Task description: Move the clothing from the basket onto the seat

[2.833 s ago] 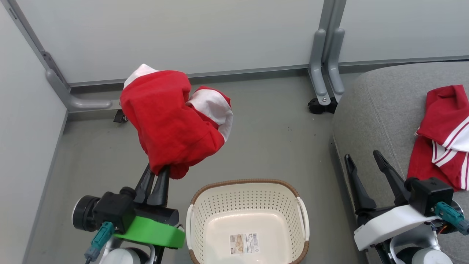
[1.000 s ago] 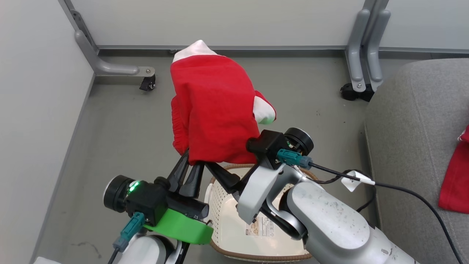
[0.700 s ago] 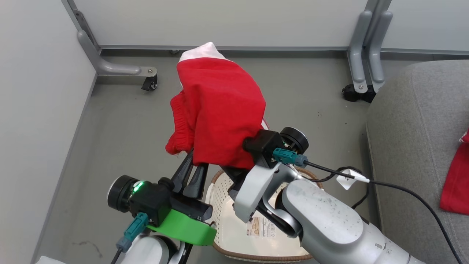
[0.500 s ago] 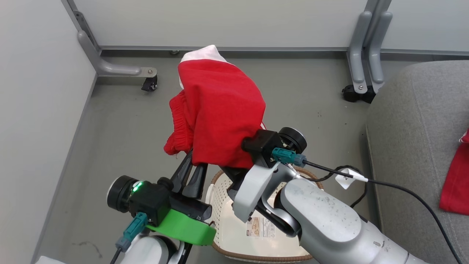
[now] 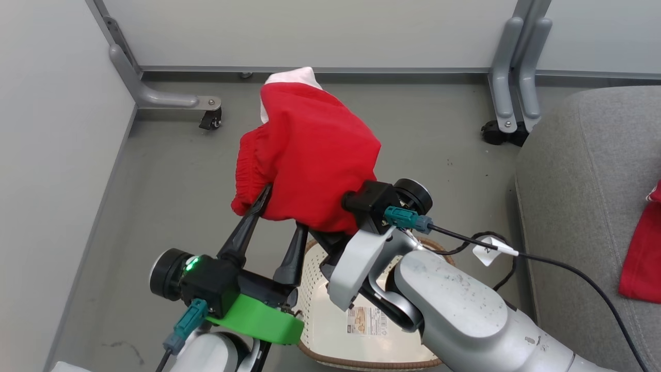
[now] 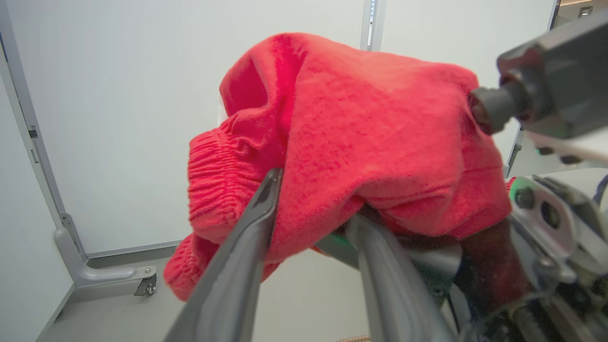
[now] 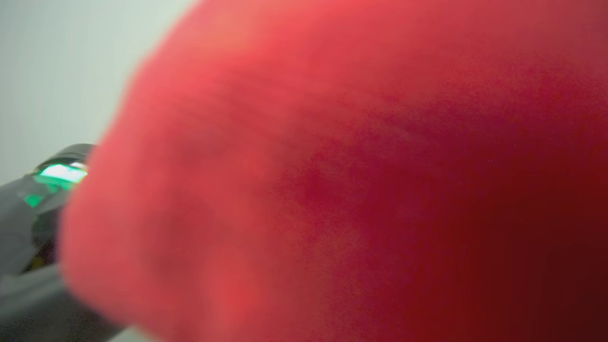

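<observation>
A plain red garment (image 5: 310,155) with a gathered elastic edge and a white patch at its far end hangs in the air above the basket (image 5: 309,289). My left gripper (image 5: 283,207) is open, one fingertip against the elastic edge and the other under the cloth. In the left wrist view the left finger lies in front of the garment (image 6: 361,142) and only the right finger's tip goes under it. My right gripper (image 5: 326,238) reaches in from the right under the garment, its fingers buried in the cloth that it holds up. Red cloth (image 7: 332,190) covers the right wrist view. The other red garment (image 5: 643,253) lies on the grey seat (image 5: 578,170).
Grey partition legs on casters stand at the back left (image 5: 206,116) and back right (image 5: 508,129). A pale wall runs along the left (image 5: 46,155). A black cable (image 5: 542,261) with a white tag trails from my right wrist toward the seat.
My left gripper has opened, its fingers spreading apart off the garment. The garment stays up on my right gripper, shifted slightly right. The right arm came in from the seat side earlier.
</observation>
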